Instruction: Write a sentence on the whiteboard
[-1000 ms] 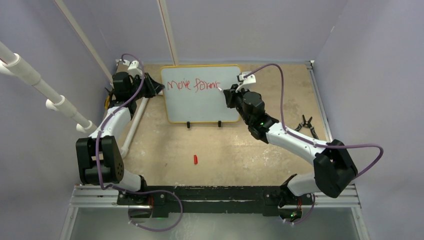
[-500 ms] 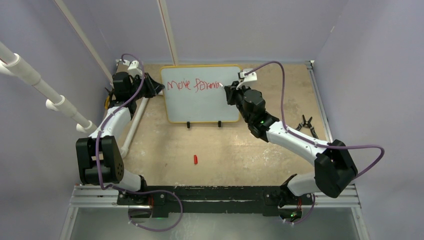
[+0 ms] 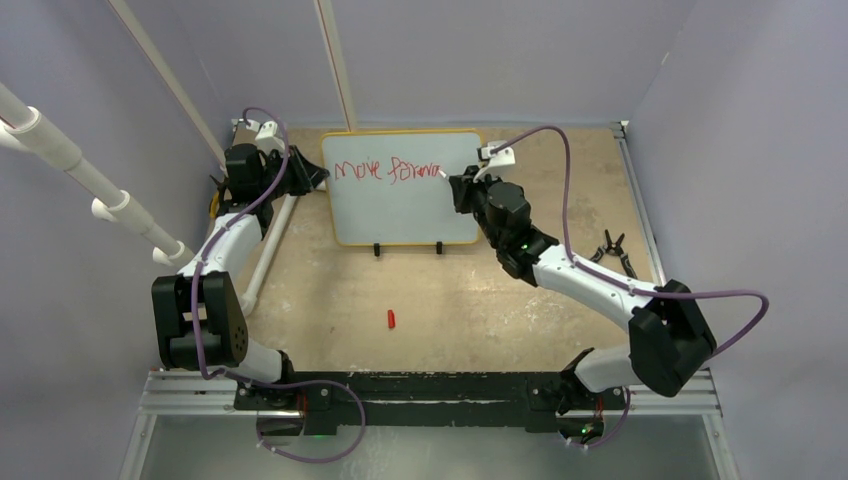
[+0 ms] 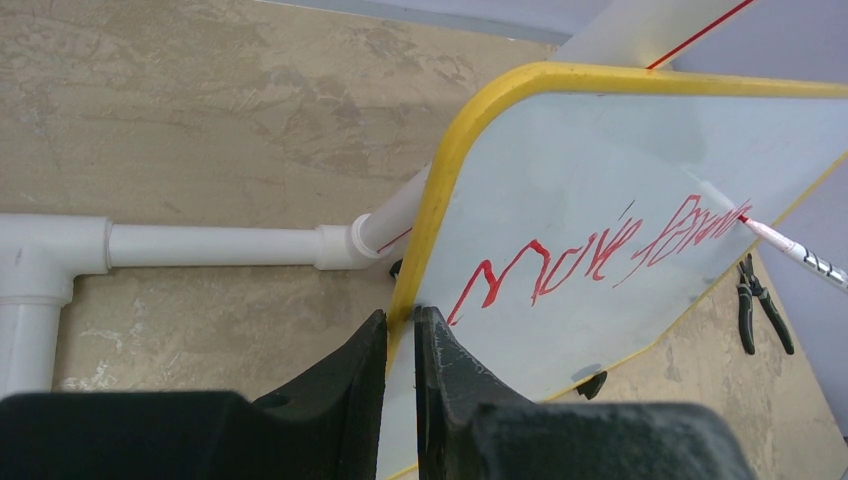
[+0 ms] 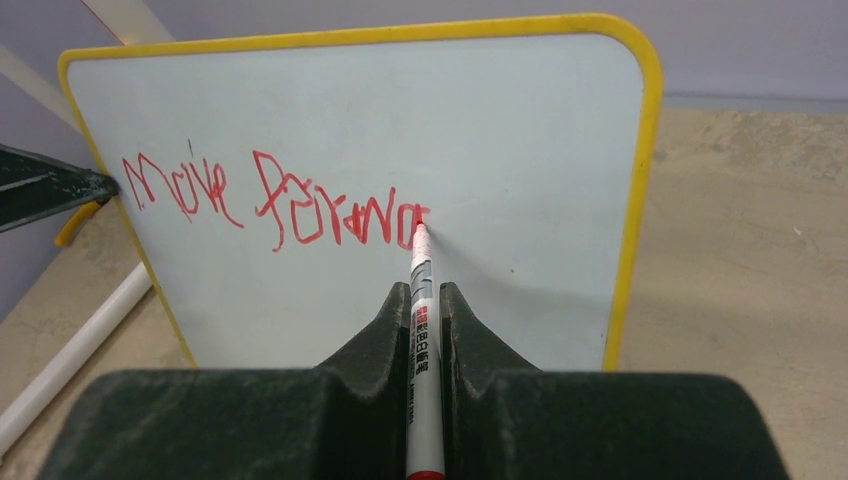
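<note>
Pinched narrow around a white marker (image 5: 420,262), the right gripper (image 5: 424,292) held the barrel in the slim gap between its dark fingers. The red tip touched the whiteboard (image 3: 400,215) at the right end of the sentence (image 5: 270,200). That red lettering ran in a single line across the board's upper part, reading roughly "Move forwar", with the last strokes too cramped to read surely.

At the board's left edge the left gripper (image 4: 402,322) was closed tight on the yellow frame, one finger on each side of it.

The whiteboard stood tilted toward the back on two small black feet (image 3: 378,249), at the far middle of the table (image 3: 470,300). Its surface was tan and mottled, with pale scuffs. A white plastic pipe (image 4: 210,245) with an elbow joint lay just left of the board, running behind its corner. In front of the board, well apart from it, a small red cap (image 3: 392,319) lay on the table. To the board's right, beyond the right arm, a black plier-like tool (image 3: 612,250) rested near the edge. Plain lavender walls (image 3: 500,60) closed in behind the board and on both sides.
</note>
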Controlling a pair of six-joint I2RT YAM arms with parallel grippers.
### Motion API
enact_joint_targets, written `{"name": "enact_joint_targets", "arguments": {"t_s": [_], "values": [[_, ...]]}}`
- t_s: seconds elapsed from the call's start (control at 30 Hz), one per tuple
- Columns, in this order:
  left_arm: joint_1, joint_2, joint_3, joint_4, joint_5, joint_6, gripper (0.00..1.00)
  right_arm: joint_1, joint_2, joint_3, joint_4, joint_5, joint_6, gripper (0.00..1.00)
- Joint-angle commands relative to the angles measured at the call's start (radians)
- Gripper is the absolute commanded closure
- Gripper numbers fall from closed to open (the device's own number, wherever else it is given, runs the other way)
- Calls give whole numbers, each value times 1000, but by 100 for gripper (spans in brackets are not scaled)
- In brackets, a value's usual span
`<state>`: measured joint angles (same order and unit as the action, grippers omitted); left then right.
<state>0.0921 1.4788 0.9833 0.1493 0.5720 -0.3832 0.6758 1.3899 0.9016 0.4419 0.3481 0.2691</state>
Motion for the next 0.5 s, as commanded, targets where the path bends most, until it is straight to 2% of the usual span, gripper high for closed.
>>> {"name": "enact_joint_targets", "arguments": {"t_s": [0.0,0.47], "values": [[-2,-38,-5,34,22,-7,85,-7,-28,-32,-6,16,14,100],[-1,-40,-6,36,20,-8,85,-4,-49,-59,-46,50,43,100]]}}
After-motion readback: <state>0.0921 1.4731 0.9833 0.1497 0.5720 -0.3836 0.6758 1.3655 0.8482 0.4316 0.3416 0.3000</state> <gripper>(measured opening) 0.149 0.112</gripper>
